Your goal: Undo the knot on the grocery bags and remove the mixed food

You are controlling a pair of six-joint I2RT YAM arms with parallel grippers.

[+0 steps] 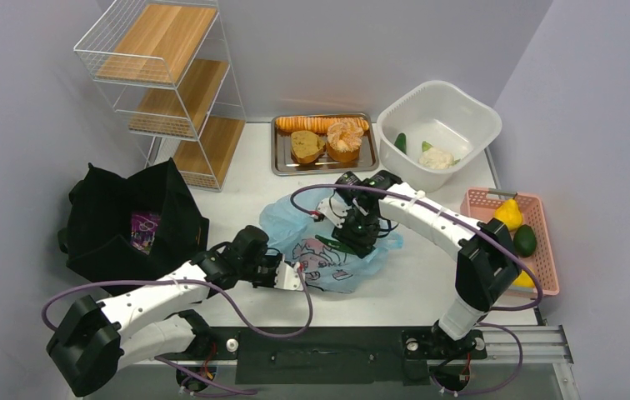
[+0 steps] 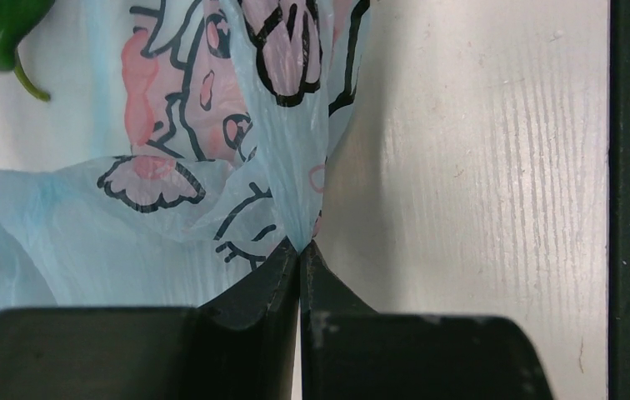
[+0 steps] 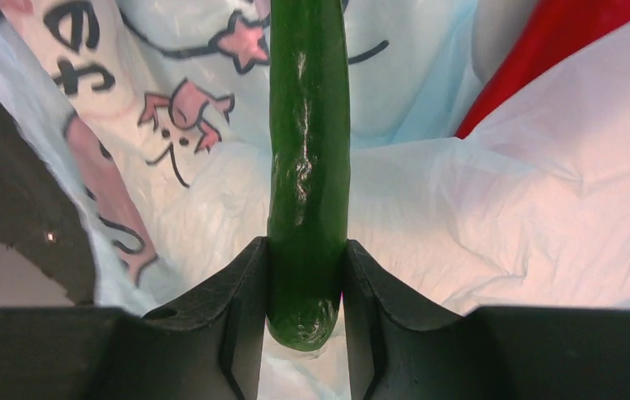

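Observation:
The pale blue plastic bag (image 1: 316, 258) with pink cartoon print lies open mid-table; no knot shows. My left gripper (image 1: 297, 279) is shut on the bag's near edge, and the thin film (image 2: 295, 167) is pinched between the tips (image 2: 299, 247). My right gripper (image 1: 353, 240) reaches inside the bag and is shut on the end of a long dark green vegetable (image 3: 307, 125), held between the fingers (image 3: 305, 250). A red pepper (image 3: 562, 50) lies beside it in the bag. The black tote (image 1: 120, 221) stands at the left with a purple snack packet (image 1: 145, 231) inside.
A metal tray (image 1: 278, 158) at the back holds the sliced loaf, brown bread and round orange pastry (image 1: 345, 137). A white tub (image 1: 462, 104) holds cauliflower (image 1: 435, 158). A pink basket (image 1: 482, 200) at the right holds a lemon (image 1: 507, 214) and an avocado (image 1: 525, 240). A wire shelf (image 1: 170, 83) stands back left.

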